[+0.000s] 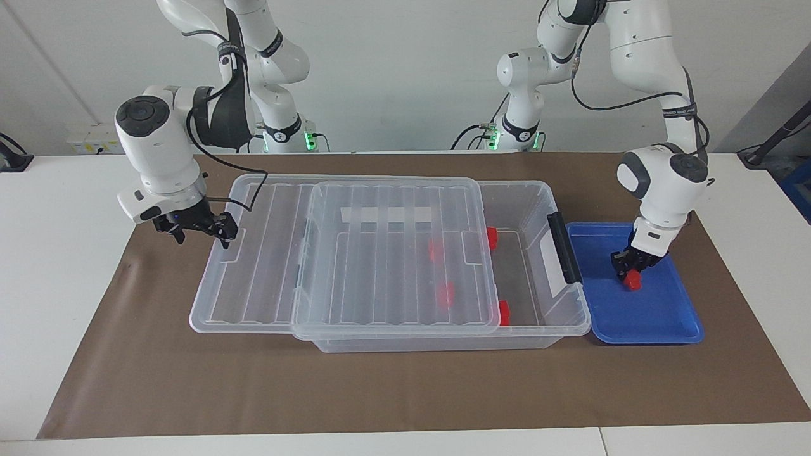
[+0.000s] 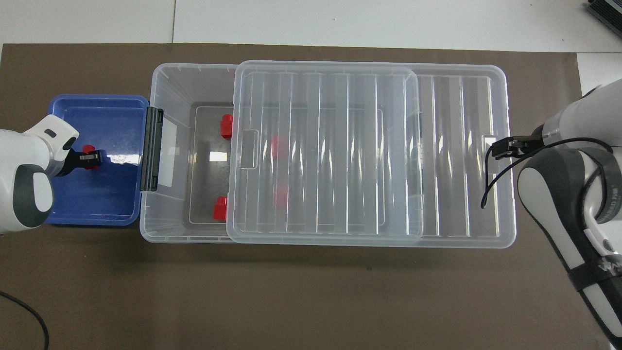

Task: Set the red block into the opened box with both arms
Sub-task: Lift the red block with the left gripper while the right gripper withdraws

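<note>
The left gripper (image 1: pixel 628 271) is lowered into the blue tray (image 1: pixel 665 316) at the left arm's end of the tabletop (image 1: pixel 63 285). Its jaws are pinching the red block (image 1: pixel 632 282), which rests on the tray floor.

The box (image 1: pixel 538 329) stands just beside the tray, with its black latch handle (image 1: pixel 564 247) facing the tray. The ribbed clear lid (image 1: pixel 355 253) lies on top of the box, offset toward the right arm's end, so that the section of the box next to the handle is uncovered. Four more red blocks (image 2: pixel 226 126) lie inside the box: two in the uncovered section, two visible through the lid.

The right gripper (image 1: pixel 199 231) is at the overhanging end of the lid, at its rim. Its jaws are spread; whether they touch the lid cannot be determined
</note>
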`<state>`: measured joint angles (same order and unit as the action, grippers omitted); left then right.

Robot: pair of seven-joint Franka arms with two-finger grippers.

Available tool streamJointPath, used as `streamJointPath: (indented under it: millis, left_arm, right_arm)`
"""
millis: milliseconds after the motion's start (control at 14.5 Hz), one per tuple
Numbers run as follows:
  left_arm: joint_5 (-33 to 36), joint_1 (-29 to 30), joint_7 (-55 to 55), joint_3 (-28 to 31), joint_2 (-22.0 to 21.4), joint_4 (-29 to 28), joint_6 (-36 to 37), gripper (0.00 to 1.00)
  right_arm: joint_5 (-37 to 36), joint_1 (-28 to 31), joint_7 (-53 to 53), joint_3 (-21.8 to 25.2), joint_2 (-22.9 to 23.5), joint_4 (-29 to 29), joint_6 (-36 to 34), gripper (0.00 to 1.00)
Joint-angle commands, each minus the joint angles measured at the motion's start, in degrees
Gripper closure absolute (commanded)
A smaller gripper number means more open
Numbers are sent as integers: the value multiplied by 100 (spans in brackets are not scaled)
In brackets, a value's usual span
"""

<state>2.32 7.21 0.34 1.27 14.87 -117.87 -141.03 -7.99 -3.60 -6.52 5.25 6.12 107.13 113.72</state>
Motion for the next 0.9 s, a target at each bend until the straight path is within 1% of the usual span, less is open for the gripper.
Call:
streamJointPath:
  millis: [0,138,207,276,414,621,690,828]
  left_arm:
    - [-222,-26,-349,-74,-423,788,1564,100]
    - [-249,-157,-577,-109,-572,1343,2533,100]
    - [-249,-236,-796,-118,-625,1528,2859,100]
    - [-249,-376,-1033,-135,-687,1687,3123,100]
    - [-293,-684,-1630,-136,-775,1907,3432,100]
    - [-775,-1150,-2772,-136,-907,1996,3381,100]
    - [-803,-1351,-3176,-136,-899,1996,3311,100]
    - [-803,-1686,-3932,-136,-898,1970,2934,100]
  right_arm:
    - [-115,52,107,2,-59,10,-113,0]
    - [-115,61,107,2,-76,10,-122,0]
    - [-115,61,107,2,-76,10,-122,0]
    - [-115,61,107,2,-85,10,-122,0]
    - [-115,61,133,2,-85,10,-122,0]
    - [-115,61,186,11,-85,10,-122,0]
    - [-115,61,186,11,-85,10,-131,0]
    - [-150,70,195,11,-85,10,-131,0]
